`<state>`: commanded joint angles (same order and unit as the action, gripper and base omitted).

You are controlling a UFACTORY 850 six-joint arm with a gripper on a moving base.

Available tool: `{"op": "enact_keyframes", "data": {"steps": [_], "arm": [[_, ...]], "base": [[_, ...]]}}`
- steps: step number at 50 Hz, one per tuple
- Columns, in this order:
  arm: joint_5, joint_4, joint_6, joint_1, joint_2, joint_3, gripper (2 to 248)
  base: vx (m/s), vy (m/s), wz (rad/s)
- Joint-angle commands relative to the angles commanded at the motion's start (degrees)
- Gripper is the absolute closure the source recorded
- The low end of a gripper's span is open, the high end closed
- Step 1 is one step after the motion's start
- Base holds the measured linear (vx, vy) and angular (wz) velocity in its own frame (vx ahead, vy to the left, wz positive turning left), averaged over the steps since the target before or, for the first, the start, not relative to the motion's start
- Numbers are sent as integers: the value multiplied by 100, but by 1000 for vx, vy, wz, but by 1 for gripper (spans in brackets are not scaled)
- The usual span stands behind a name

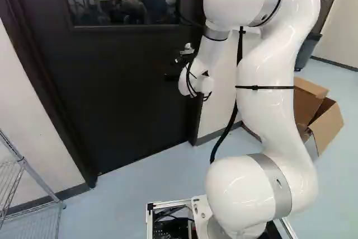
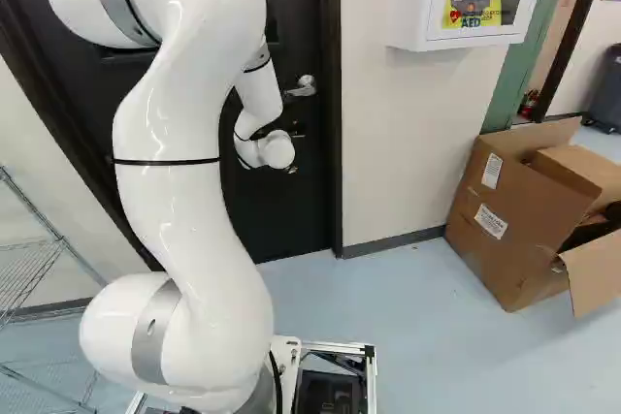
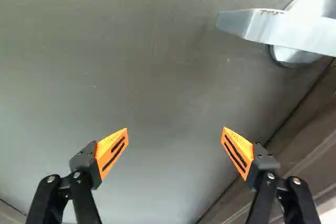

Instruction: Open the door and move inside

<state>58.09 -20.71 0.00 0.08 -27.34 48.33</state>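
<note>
The door (image 1: 128,93) stands shut ahead of my base, its lower edge meeting the blue floor (image 2: 408,336), with floor between that edge and my base frame (image 1: 168,202). At the left of the left base view, a wire shelf (image 1: 28,180) stands near the wall beside the door frame (image 2: 331,123). On the handle side, past a strip of white wall (image 2: 403,143), an open cardboard box (image 2: 514,230) sits on the floor, flaps spread outward; a white cabinet (image 2: 417,16) juts from the wall above. My gripper (image 1: 174,69) is open, its orange pads (image 3: 111,153) spread wide with only the door face between and ahead of them. One finger lies near the seam between door and frame.

The handle (image 3: 283,27) is a silver lever on a round plate, ahead of that same finger and off to its outer side, apart from both pads. The lever reaches across the dark, lightly scuffed door, level in the base views, its free end away from the frame. A window (image 1: 123,4) is set above.

The plate's far side is cut off in the wrist view. In the base views my wrist covers part of the gripper, and its black parts blend into the door
</note>
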Motion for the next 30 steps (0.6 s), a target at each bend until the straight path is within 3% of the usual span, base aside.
{"op": "enact_keyframes", "data": {"steps": [30], "arm": [[46, -163, 0, -130, -727, 974, 3]], "base": [[0, 0, 0]]}}
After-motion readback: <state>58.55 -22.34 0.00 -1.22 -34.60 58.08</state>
